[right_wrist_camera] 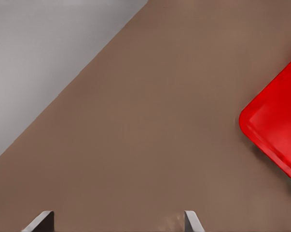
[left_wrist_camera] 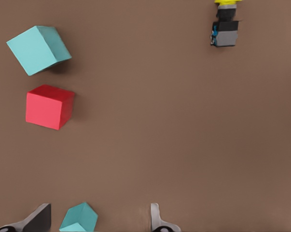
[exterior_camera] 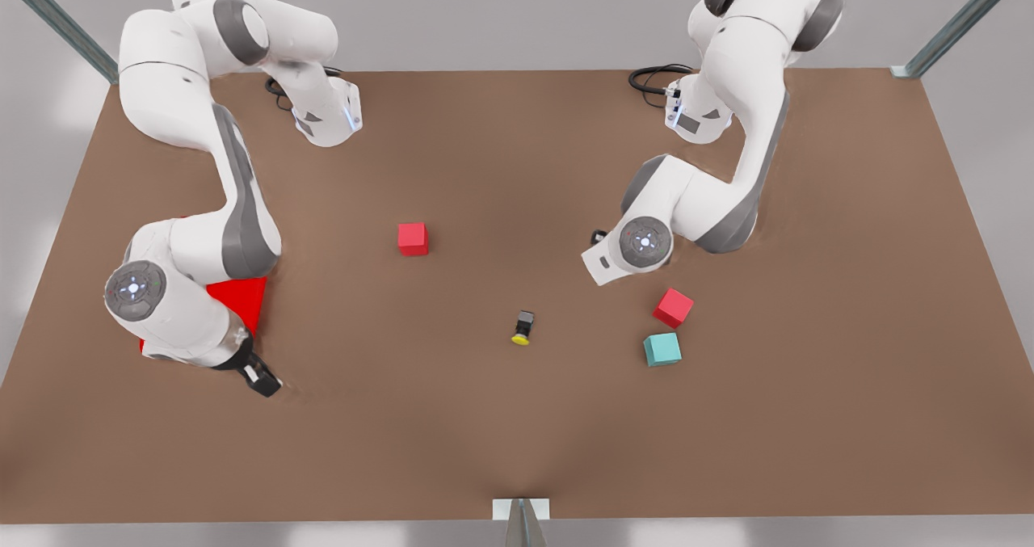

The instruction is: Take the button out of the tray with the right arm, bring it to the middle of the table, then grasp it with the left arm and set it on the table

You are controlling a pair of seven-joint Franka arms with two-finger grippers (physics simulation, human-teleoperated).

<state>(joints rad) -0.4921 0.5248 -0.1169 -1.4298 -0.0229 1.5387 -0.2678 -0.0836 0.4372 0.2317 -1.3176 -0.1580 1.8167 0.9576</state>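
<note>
Seemingly done: the button [exterior_camera: 523, 329] lies mid-counter [exterior_camera: 485, 167]; the left hand [left_wrist_camera: 99, 220] and, beside the tray [right_wrist_camera: 275, 125], the right hand gape empty, best lifting clear.

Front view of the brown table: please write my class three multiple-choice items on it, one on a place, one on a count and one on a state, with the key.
1. Where is the tiny yellow-capped black push button?
A. In the shallow red tray
B. On the matte brown tabletop, near its middle
C. Held in a pincer

2. How many small red cubes lie on the tabletop in the front view?
A. One
B. Three
C. Two

3. What state is the right arm's black two-finger pincer in?
A. Open, holding nothing
B. Shut on the button
C. Shut on a cube

Key:
1 B: the button lies on bare tabletop, apart from both arms.
2 C: one red cube is near the centre, the other red cube is beside the teal cube.
3 A: its fingers stand apart over bare tabletop beside the red tray.

The left pincer hangs open near the cubes.
</note>
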